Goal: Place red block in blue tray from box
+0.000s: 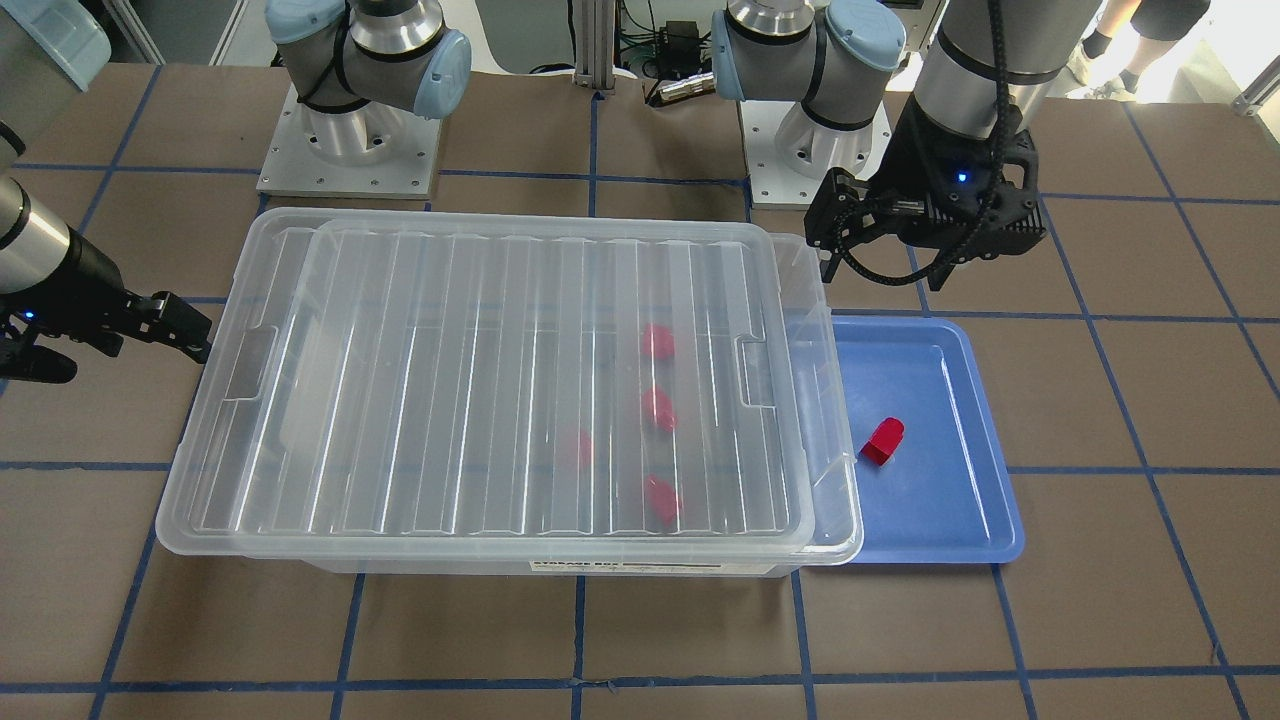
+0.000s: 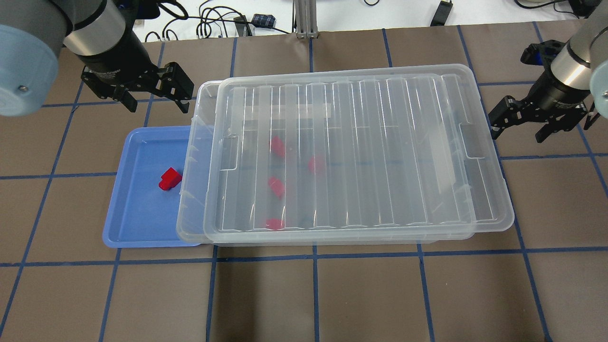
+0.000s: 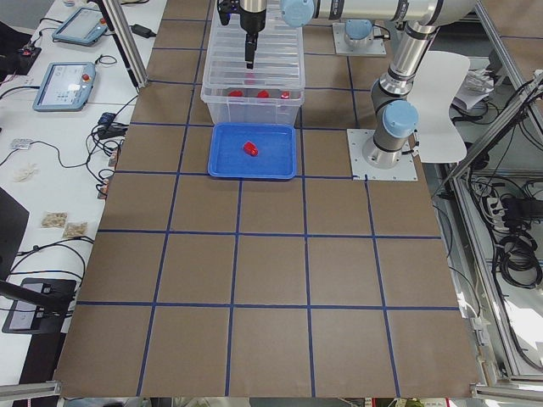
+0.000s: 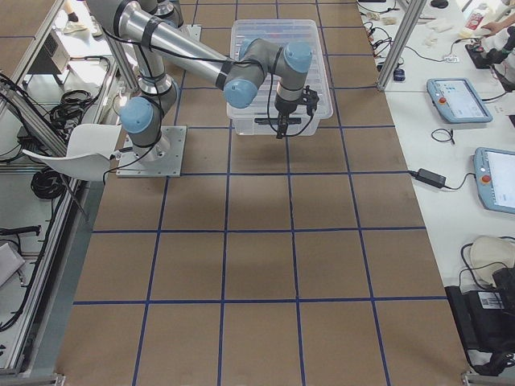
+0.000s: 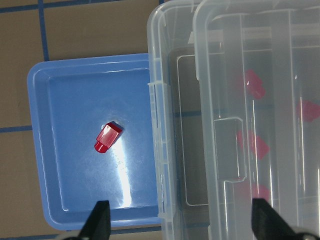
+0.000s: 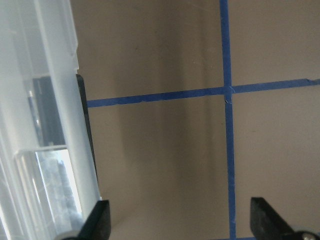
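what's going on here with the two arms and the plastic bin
Neither arm holds anything. The left gripper hangs open near the edge of the blue tray, where one red block lies. The right gripper is open by the opposite end of the clear box. Four other blocks show through its lid, which sits off-centre, leaving a gap at the tray end.

brown table, blue tape grid; white side bench, cables

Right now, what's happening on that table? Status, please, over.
Both open, empty: left gripper up beside blue tray, right gripper at box's other end. Red block lies in tray. Lid covers four more blocks.
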{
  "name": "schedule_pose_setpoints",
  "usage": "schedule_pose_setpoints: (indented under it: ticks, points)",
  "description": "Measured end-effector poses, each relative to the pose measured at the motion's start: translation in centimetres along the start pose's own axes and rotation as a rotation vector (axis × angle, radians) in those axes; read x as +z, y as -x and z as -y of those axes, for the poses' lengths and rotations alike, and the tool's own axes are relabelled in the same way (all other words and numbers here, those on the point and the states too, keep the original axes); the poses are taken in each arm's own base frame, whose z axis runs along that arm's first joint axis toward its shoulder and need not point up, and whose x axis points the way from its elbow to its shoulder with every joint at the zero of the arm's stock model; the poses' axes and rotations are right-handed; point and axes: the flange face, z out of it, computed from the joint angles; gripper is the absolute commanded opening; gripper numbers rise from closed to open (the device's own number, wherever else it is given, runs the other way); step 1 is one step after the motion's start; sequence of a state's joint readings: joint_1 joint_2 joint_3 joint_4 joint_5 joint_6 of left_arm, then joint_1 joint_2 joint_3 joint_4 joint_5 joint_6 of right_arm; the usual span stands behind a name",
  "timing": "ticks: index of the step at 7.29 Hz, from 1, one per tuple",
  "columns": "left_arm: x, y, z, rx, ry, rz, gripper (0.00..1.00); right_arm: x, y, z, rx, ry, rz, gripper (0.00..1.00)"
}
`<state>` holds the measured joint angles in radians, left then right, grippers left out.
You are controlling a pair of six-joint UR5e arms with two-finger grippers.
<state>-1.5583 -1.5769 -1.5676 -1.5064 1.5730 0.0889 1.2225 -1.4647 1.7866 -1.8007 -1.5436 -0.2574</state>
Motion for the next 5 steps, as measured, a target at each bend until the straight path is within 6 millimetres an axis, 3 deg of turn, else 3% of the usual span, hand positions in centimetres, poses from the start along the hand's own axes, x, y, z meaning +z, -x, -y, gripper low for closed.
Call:
schedule_pose_setpoints:
  ticks: [5]
  points:
    - [-0.08, 0.22, 0.07, -0.004, -0.003, 0.000, 1.00, 0.11, 1.18, 0.14, -0.008, -0.004, -0.002, 1.00]
